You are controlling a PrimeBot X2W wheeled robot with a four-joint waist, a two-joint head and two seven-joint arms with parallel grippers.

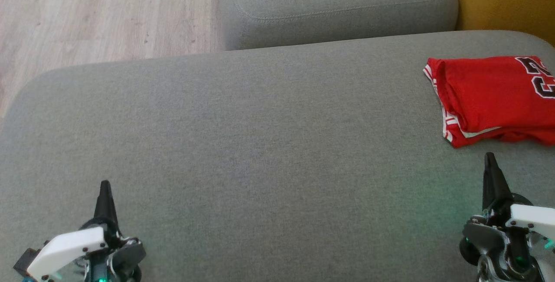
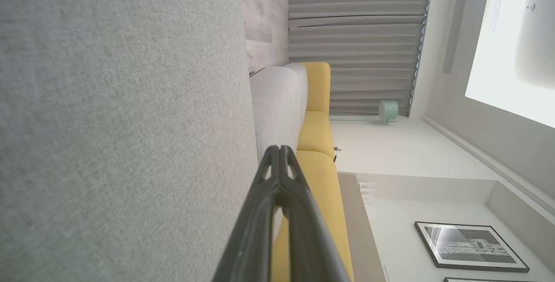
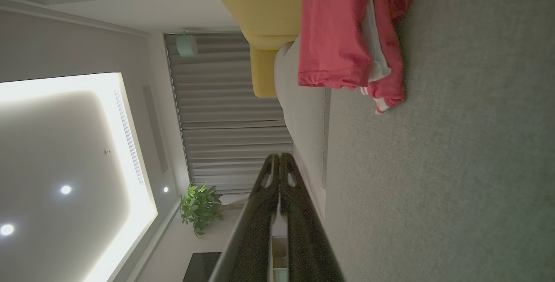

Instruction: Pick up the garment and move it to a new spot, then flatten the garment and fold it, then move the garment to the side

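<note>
The red garment [image 1: 490, 95] lies in a neat layered stack at the far right of the grey sofa seat [image 1: 260, 143], with its right part cut off by the edge of the head view. The right wrist view shows its hem and striped trim [image 3: 334, 34] resting flat on the fabric.

Both arms sit low at the near edge. The left tool [image 1: 105, 193] and the right tool [image 1: 492, 171] are each closed tip to tip on nothing, as the wrist views confirm [image 2: 280, 154] [image 3: 279, 160]. The right tool is near the garment's front edge but not touching it.

Going by how things lie, the folding and the move to the side look done (though a stack this tidy could also be a starting pile). If so, the next move calls only for keeping the arms off the cloth. If not, the right tool must open and reach forward to the near hem.

There is plenty of room, as the seat is bare across its middle and left. Its rounded left corner drops to the wooden floor [image 1: 86, 13]. A grey seat section bounds the far side, and a yellow backrest [image 1: 503, 0] sits beyond the garment.
</note>
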